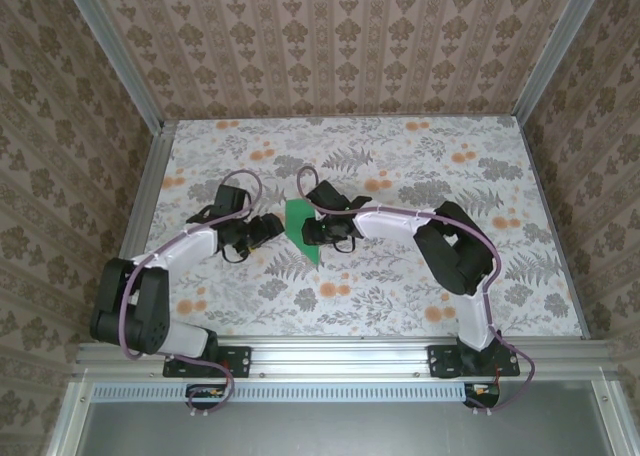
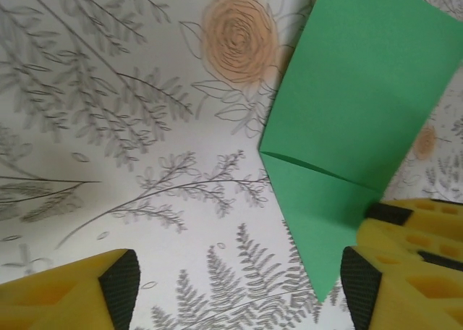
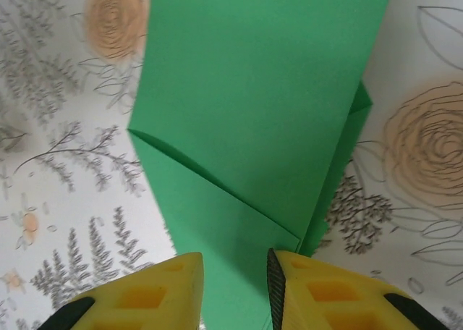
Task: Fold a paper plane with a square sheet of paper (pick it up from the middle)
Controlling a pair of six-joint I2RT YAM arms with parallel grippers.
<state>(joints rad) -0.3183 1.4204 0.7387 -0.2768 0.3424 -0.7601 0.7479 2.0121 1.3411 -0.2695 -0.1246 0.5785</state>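
My right jaws stand narrowly apart astride the folded green sheet (image 3: 253, 91); my left jaws gape wide by its point. I should press squarely along the crease.

a tabletop (image 1: 400, 166) printed with grey ferns and orange flowers lies across the middle of the top view. brown damask wallpaper (image 1: 340, 36) covers the walls around it, and a metal rail (image 1: 340, 356) runs along the bottom. an orange bloom (image 2: 239, 37) sits upper centre in the left wrist view, and an orange rose (image 3: 427, 142) at the right edge of the right wrist view.
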